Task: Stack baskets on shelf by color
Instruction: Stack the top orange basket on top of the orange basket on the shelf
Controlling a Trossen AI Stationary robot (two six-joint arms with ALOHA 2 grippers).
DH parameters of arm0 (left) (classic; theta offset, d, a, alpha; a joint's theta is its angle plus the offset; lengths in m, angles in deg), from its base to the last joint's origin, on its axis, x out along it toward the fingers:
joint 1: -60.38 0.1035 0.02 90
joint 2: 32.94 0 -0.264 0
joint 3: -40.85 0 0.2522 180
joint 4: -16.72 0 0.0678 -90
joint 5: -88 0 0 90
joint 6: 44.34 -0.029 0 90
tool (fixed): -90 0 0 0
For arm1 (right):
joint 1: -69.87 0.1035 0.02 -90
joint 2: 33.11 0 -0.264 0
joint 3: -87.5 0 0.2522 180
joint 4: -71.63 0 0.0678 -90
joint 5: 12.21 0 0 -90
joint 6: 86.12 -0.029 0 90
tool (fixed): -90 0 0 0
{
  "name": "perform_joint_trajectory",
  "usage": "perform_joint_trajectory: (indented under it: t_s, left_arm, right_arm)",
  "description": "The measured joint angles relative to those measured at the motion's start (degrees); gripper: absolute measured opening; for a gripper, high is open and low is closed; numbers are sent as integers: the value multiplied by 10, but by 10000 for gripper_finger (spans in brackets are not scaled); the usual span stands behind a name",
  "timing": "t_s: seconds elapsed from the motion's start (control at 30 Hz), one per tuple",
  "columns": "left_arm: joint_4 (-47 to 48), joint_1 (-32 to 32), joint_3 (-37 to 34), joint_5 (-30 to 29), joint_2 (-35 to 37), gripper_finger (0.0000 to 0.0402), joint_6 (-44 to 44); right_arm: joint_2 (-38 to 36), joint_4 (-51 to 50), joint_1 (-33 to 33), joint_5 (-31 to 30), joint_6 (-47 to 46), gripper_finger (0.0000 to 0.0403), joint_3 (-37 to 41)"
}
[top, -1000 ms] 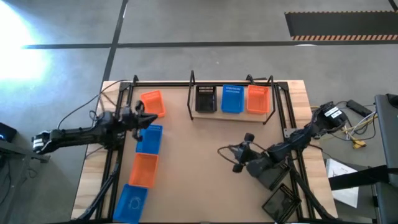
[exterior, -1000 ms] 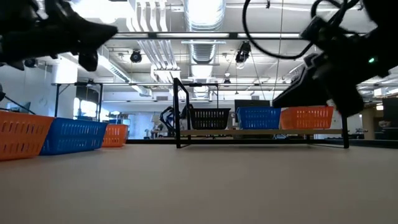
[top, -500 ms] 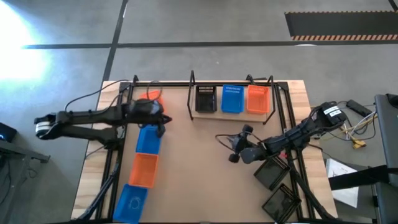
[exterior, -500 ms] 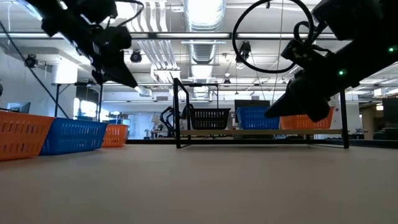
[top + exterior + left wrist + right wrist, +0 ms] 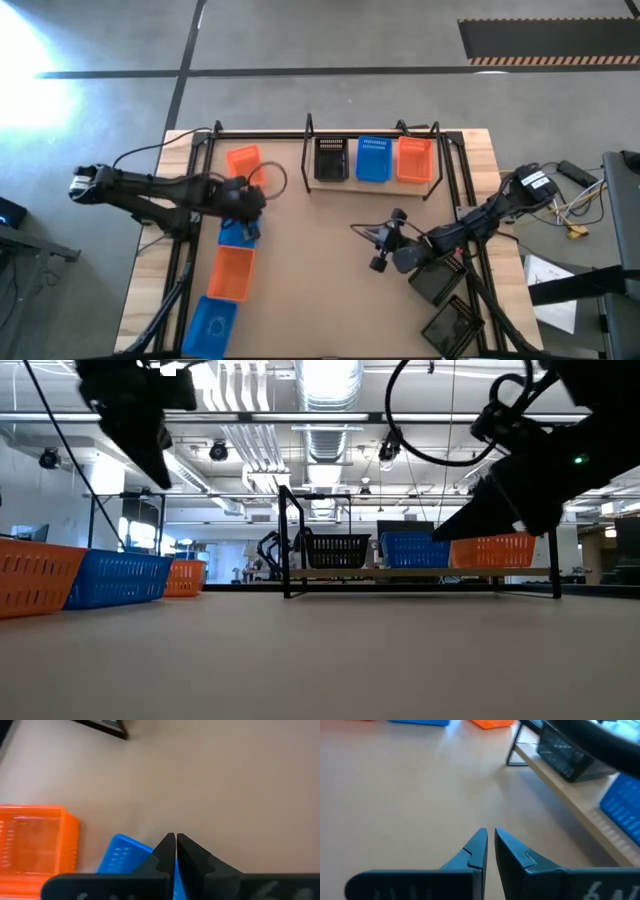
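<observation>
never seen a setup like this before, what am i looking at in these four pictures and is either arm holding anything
These are four views of one moment at a table with two dark robot arms. One camera looks straight down, one sits at table-top height, and one rides on each arm's wrist.

At the back stands a low shelf holding a black basket, a blue basket and an orange basket. Down the left side lie more baskets: orange, blue, orange, blue. Black ones lie at the right.

The left gripper hangs above the blue basket in that row, its fingers shut and empty. The right gripper hangs over bare table before the shelf, fingers nearly together, also holding nothing.
</observation>
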Motion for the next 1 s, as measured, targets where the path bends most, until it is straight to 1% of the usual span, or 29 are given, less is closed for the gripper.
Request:
perform_joint_trajectory:
  t_s: [0.13, 0.23, 0.4, 0.53, 0.7, 0.83, 0.93, 1.0]
  left_arm:
    - [16, -92, -2, -32, 1, 0, 62]
    - [21, -160, -3, -37, 0, 0, 121]
    - [26, -260, -2, -30, 0, 0, 217]
    - [62, -305, 3, -1, 0, 0, 294]
    - [65, -313, -25, -3, 0, 0, 295]
    - [66, -283, -40, -67, -9, 0, 282]
    - [66, -248, -41, -126, -11, 0, 251]
    - [65, -215, -41, -143, -11, 1, 217]
  right_arm:
    - [0, 5, 29, 0, 0, 28, 0]
    - [0, 8, 47, 0, -1, 28, -3]
    - [0, 8, 58, 0, -23, 28, -3]
    - [0, 8, 58, -3, -30, 28, -3]
    - [0, 30, 58, -31, -30, 27, -3]
    - [0, 38, 58, -31, -30, 27, -3]
    - [0, 40, 58, -31, -30, 27, -3]
    - [0, 49, 58, -31, -30, 27, -3]
